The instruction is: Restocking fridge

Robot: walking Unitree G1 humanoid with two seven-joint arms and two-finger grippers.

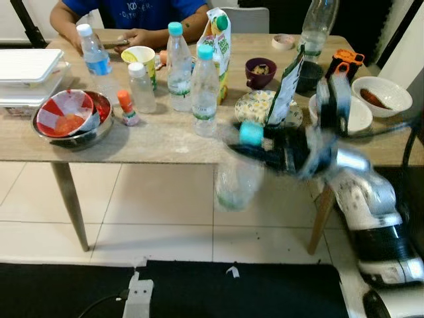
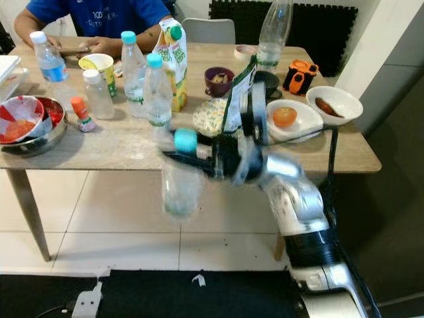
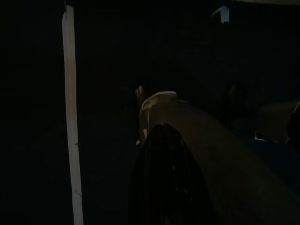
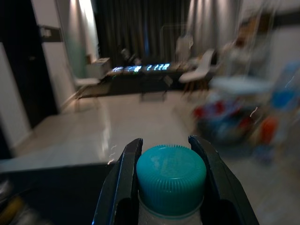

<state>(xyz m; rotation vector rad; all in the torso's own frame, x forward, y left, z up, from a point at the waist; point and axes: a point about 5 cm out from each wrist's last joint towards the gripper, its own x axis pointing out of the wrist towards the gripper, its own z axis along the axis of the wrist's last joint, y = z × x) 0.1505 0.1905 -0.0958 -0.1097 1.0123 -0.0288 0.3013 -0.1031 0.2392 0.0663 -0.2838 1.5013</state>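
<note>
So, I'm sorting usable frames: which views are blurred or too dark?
Eye views: right gripper and its bottle smeared by motion, table sharp. Left wrist view: nearly black. Right wrist view: teal cap sharp, background blurred.

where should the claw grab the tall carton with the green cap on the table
Judging by its shape, grip the carton across its flat side panels at mid-height, not at the slanted top with the green cap. Come from the table's front edge on the robot's right side, since two water bottles crowd its front left. The right claw would first need to be freed: it is shut on a teal-capped bottle.
</note>
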